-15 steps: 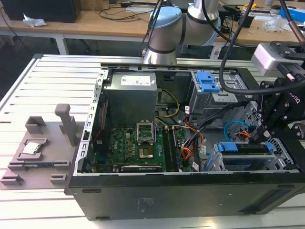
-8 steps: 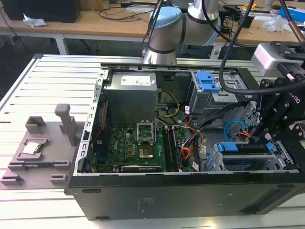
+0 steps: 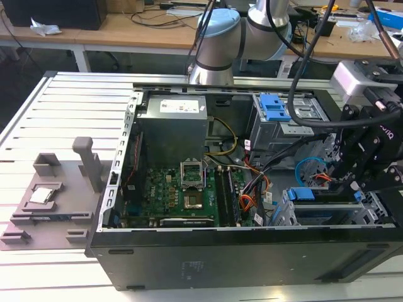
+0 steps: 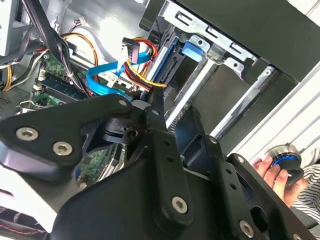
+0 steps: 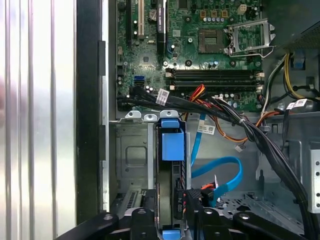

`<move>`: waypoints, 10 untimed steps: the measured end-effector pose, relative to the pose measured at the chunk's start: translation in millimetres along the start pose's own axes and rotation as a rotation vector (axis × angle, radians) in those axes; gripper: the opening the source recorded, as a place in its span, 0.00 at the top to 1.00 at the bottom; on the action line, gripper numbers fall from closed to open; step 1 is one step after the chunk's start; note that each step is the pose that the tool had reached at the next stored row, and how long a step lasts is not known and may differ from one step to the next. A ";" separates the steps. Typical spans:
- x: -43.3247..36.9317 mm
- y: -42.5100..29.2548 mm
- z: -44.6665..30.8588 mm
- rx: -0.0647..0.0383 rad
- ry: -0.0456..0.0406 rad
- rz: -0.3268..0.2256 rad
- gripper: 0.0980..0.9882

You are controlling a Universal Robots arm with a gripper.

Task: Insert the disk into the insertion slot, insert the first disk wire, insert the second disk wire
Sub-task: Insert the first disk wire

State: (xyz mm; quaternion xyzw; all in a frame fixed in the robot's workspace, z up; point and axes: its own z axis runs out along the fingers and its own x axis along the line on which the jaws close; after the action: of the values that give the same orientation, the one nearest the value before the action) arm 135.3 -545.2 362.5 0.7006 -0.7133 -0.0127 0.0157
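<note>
Here, disk seated in insertion slot, tool just beside it

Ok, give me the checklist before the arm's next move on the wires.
1. Disk seated in the insertion slot: ok, it sits inside.
2. Blue wire plugged into the disk: cannot tell; its end lies close by.
3. Red-and-yellow wire bundle plugged in: cannot tell; one black connector on it hangs free.
4. Gripper close to the wires beside the disk: ok.
5. Person's hand outside the case: ok, on a knob beside it.
</note>
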 end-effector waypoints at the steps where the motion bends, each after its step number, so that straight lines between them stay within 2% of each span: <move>1: -1.3 0.0 1.7 0.000 -0.0004 0.000 0.69; 5: -5.8 -0.1 4.3 0.000 -0.0069 0.000 0.69; 10: -5.8 -0.3 8.1 0.000 -0.0066 0.000 0.69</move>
State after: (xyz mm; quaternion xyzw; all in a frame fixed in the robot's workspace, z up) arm 135.3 -539.4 354.3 0.7006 -0.7133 -0.0150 0.0134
